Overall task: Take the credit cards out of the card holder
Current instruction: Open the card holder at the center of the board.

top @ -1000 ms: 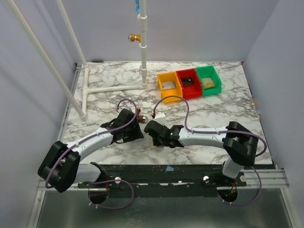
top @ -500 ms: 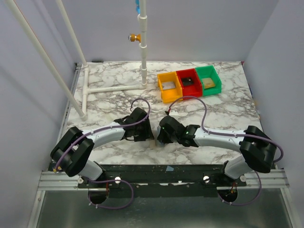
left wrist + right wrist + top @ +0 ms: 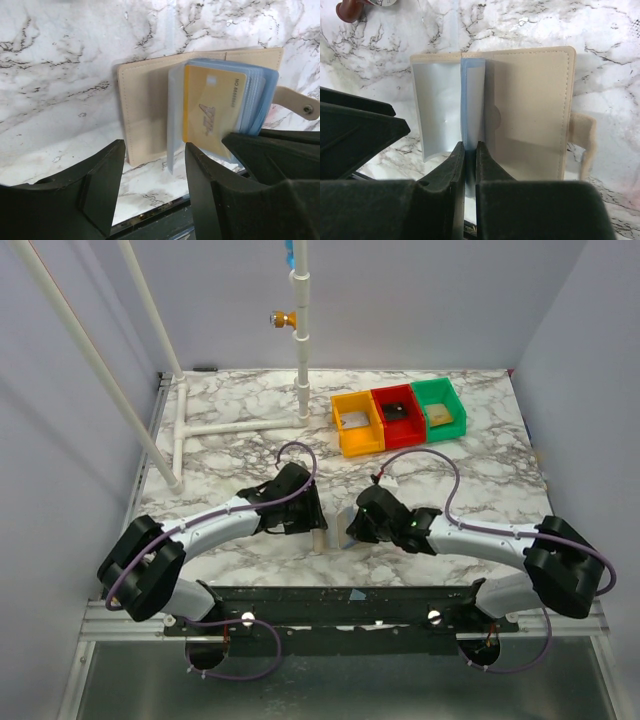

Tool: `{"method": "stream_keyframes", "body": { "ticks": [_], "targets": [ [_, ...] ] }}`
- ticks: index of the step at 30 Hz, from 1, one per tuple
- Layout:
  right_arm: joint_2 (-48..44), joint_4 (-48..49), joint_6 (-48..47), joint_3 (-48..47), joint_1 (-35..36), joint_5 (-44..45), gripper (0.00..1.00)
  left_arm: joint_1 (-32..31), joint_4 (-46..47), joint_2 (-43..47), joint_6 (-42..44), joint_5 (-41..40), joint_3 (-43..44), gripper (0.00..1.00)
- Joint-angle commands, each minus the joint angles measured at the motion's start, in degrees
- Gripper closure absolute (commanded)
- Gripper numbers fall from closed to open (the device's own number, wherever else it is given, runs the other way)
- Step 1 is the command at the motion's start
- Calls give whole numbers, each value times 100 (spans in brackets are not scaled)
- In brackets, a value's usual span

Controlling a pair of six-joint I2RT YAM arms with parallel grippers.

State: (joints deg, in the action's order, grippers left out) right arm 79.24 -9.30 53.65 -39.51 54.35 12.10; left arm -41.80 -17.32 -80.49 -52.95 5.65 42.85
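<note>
The card holder point(image 3: 148, 107) lies open on the marble table near its front edge: a beige cover with a snap tab and a stack of light-blue plastic sleeves point(image 3: 472, 97). A yellow card point(image 3: 212, 110) shows in the top sleeve. In the top view the holder point(image 3: 335, 532) sits between both grippers. My right gripper point(image 3: 470, 148) is shut on the stack of sleeves, standing them up from the cover point(image 3: 530, 115). My left gripper point(image 3: 155, 150) is open and empty, just in front of the holder's left half.
Yellow point(image 3: 357, 422), red point(image 3: 397, 416) and green point(image 3: 439, 408) bins stand at the back right, each with something small inside. A white pipe frame point(image 3: 301, 350) stands at the back left. The table's front edge point(image 3: 150, 220) is a little way from the left fingers.
Both grippers have moved right. The right arm has stretched further right, and the open holder now shows between the two grippers.
</note>
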Motion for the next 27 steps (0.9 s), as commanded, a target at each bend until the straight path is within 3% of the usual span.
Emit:
{"method": "stream_keyframes", "body": {
  "ticks": [1,4,11,16,27],
  "targets": [
    [-48,-284,119,335,-7,116,92,-117,-259,29,84,-240,247,46],
    [-106,-424,152,397,-12,250,91,-217,-289,-81,99,-293,349,46],
    [-527,-702,147,470,-7,463,77,-324,-360,-542,230,-521,648,51],
    [-578,-775,113,440,-10,526,72,-409,-184,-939,294,-395,785,62],
    [-484,-1367,22,302,-11,1062,61,-483,-263,-862,218,-503,716,62]
  ]
}}
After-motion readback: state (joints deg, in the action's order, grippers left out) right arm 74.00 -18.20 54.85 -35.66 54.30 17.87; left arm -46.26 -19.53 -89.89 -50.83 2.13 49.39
